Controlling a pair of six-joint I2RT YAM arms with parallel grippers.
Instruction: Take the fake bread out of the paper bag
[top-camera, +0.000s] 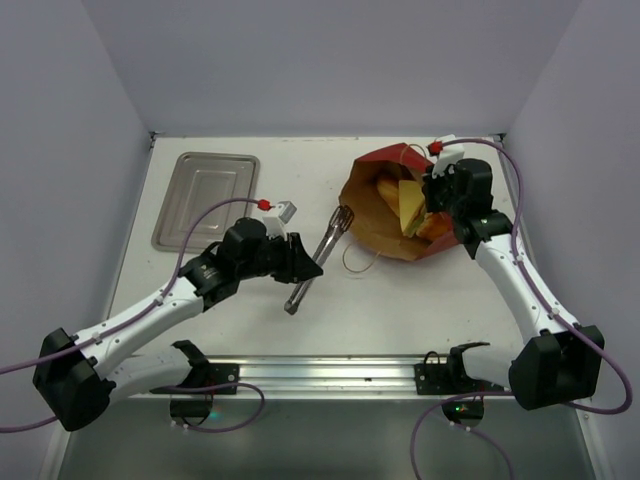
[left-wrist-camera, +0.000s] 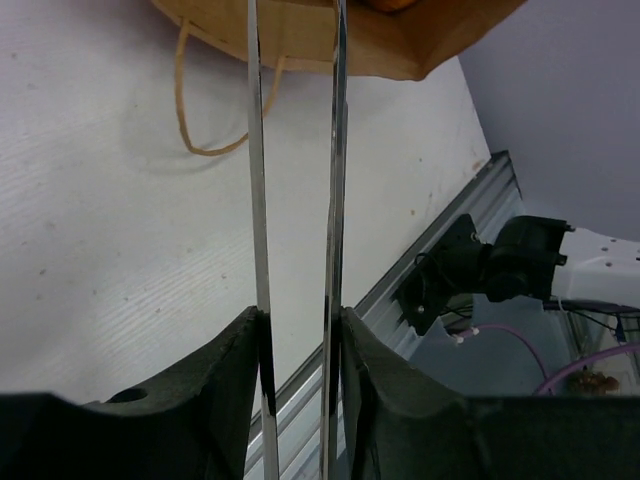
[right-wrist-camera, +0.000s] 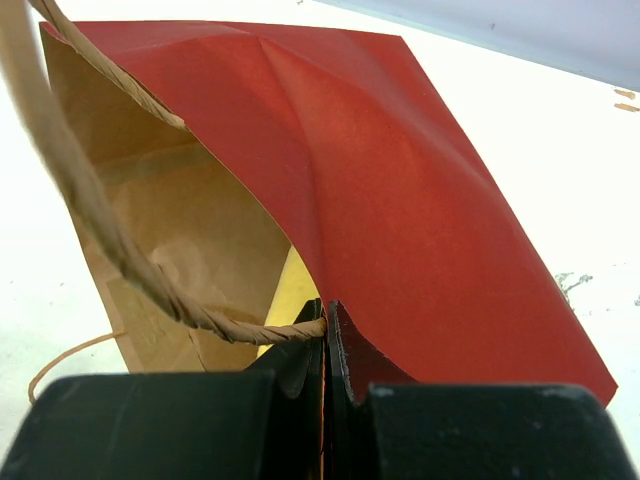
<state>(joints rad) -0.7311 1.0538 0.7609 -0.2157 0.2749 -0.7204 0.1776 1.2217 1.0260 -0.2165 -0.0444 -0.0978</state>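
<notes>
And the right gripper (right-wrist-camera: 327, 325) is clamped tight on the rim of the tall red paper bag (right-wrist-camera: 400, 170), lying on its side at table right (yellow-orange fake bread (top-camera: 397, 198) inside). The left gripper (left-wrist-camera: 298, 330) pinches thin steel tongs (left-wrist-camera: 258, 180), tips at the bag's mouth.

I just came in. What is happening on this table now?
Two robot arms are working to get fake bread out of a paper bag. The right gripper is shut on the rim of the bag, whose open mouth faces the left arm. The left gripper holds metal tongs, with their tips at the mouth of the bag. The bread is inside the bag and the tongs have not yet gripped it.
</notes>
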